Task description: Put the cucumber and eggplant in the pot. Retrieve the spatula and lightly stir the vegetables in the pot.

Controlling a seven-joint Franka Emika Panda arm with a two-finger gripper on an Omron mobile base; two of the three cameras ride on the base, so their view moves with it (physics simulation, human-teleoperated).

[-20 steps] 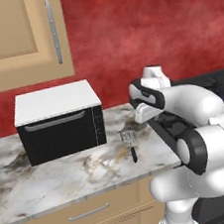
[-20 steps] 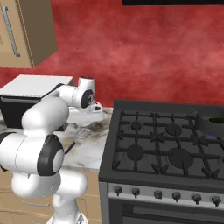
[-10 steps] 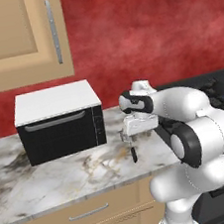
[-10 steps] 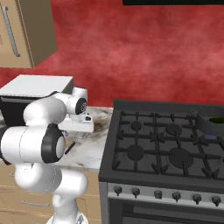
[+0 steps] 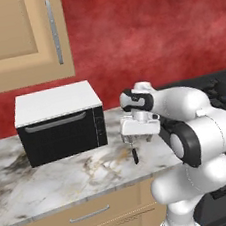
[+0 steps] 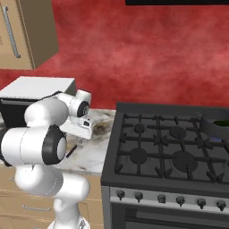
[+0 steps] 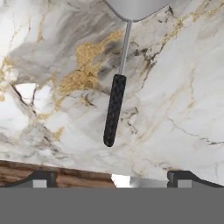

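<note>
The spatula (image 7: 114,109) lies flat on the marble counter, black handle toward me and pale blade (image 7: 135,6) at the top of the hand view. My gripper (image 7: 111,178) hovers open just above the handle end, one fingertip on each side, touching nothing. From the base views, the gripper (image 5: 139,140) hangs over the spatula handle (image 5: 135,155) at the counter's right end, left of the stove. The dark pot (image 6: 216,127) sits on the stove's far right burner with a bit of green, the cucumber (image 6: 222,122), showing inside. The eggplant is hidden.
A black and white microwave (image 5: 60,123) stands on the counter (image 5: 53,183) to the left of the gripper. The gas stove (image 6: 165,147) lies to the right. A wooden wall cabinet (image 5: 20,41) hangs above the microwave. Drawers run under the counter edge.
The hand has swung left and come down from above the counter to just over the spatula. Its jaws stay wide. The spatula has not moved.
</note>
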